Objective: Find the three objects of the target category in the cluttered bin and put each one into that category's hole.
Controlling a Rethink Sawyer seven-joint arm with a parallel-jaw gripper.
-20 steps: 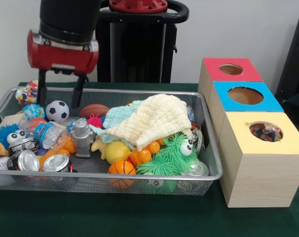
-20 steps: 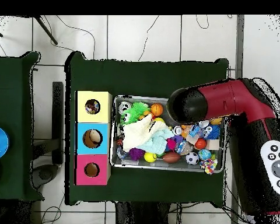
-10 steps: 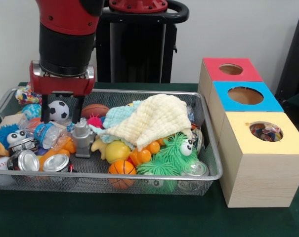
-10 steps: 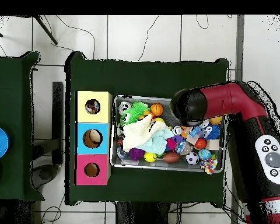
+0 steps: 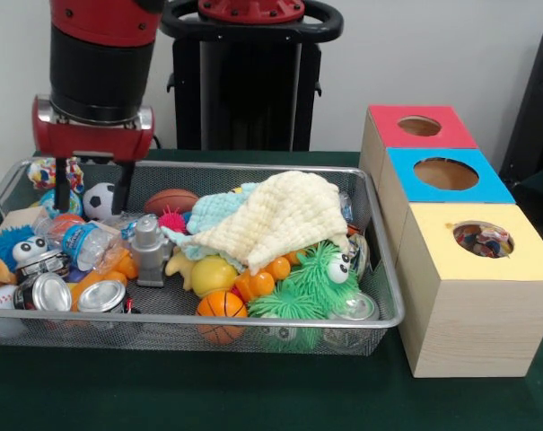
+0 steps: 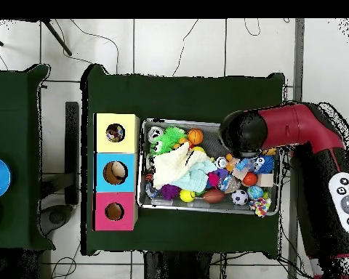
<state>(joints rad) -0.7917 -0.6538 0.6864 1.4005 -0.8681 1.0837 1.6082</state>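
Jaws stood apart and empty, you can see that plainly in the front view: two dark fingers (image 5: 121, 190) hung down over the far left end of the cluttered bin (image 5: 253, 321), with nothing held between them.

What you wanted, a spotted cloth piece (image 5: 45, 169), lay bunched in the far left corner, against the rim. From the front it sat just to the picture's left of the jaws and well behind them, partly hidden by the nearer finger. It was crumpled, so you could not read a long axis from it. Overhead, the same piece (image 6: 259, 207) showed at the bin's corner nearest the robot's base, across the bin from where the arm covered the toys.

The gap between the fingers lined up with a small soccer ball (image 5: 98, 200), not with the cloth, so I judge you needed a shift toward that corner before descending.

Further out, the pale yellow waffle cloth (image 5: 284, 215) draped over the middle of the bin and may have hidden more. The hole (image 5: 483, 240) in the yellow-topped box (image 5: 473, 296) was well apart, past the bin's other end on the table (image 5: 208, 395), with colourful bits showing inside.
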